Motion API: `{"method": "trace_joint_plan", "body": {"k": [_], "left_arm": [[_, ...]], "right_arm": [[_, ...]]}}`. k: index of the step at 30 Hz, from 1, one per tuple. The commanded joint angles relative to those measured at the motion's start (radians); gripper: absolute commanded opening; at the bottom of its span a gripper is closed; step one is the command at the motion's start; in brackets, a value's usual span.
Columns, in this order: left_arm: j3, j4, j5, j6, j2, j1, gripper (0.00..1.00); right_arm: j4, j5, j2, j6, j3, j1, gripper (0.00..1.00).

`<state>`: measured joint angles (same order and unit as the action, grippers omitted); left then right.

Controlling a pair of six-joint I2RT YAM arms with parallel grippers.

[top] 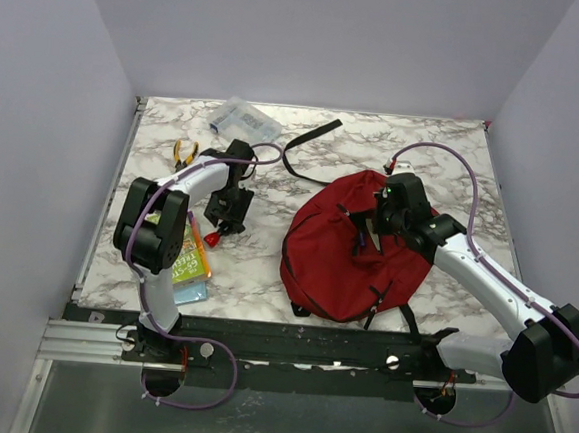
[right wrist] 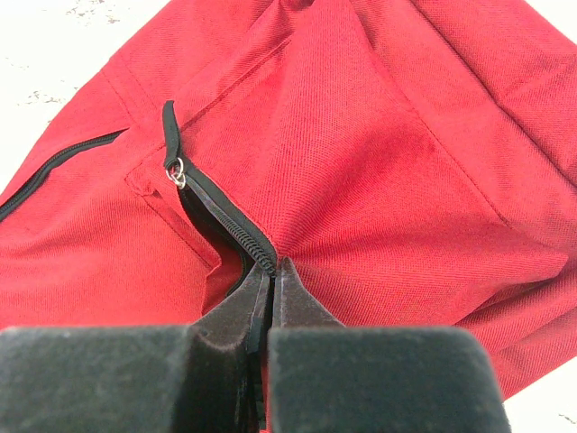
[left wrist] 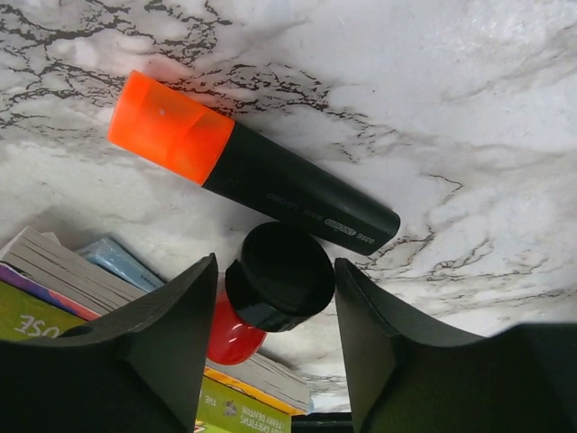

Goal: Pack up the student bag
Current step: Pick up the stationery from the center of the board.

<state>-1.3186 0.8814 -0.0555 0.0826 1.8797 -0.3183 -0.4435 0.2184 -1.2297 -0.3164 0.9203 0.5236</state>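
The student bag (top: 342, 256) is a dark red backpack lying at centre right, its black zip (right wrist: 221, 212) partly open. My right gripper (right wrist: 273, 266) is shut on the bag's fabric edge right at the zip, and it sits over the bag's top (top: 371, 226). My left gripper (top: 228, 210) hangs over the left of the table. Its jaws stand open on either side of a black marker with a red cap (left wrist: 279, 275), seen end-on, with a thin gap on the left side. An orange-capped black highlighter (left wrist: 261, 176) lies just beyond it.
A stack of books (top: 192, 261) lies at the near left, its edges (left wrist: 54, 271) beside my left fingers. A clear plastic box (top: 245, 121) and yellow-handled pliers (top: 184, 151) sit at the back left. A loose black strap (top: 310, 146) lies behind the bag.
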Motion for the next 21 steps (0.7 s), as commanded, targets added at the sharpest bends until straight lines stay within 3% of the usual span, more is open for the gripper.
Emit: {"method": "trace_joint_plan", "body": {"k": [1,11,17,21], "left_arm": [[-0.032,0.024,0.012,-0.007,0.008,-0.016,0.48],[-0.057,0.047,0.094,-0.002,-0.052,-0.044,0.12],[-0.009,-0.036,0.285,0.018,-0.19,-0.067,0.03],[0.086,-0.201,0.341,0.095,-0.371,-0.119,0.0]], "right_arm": [[0.025,-0.008,0.007,-0.001,-0.002,0.005,0.01],[0.031,-0.015,0.007,0.001,-0.007,0.006,0.01],[0.029,-0.021,-0.004,0.005,0.004,0.006,0.01],[0.029,-0.021,-0.005,-0.001,-0.007,0.005,0.01]]}}
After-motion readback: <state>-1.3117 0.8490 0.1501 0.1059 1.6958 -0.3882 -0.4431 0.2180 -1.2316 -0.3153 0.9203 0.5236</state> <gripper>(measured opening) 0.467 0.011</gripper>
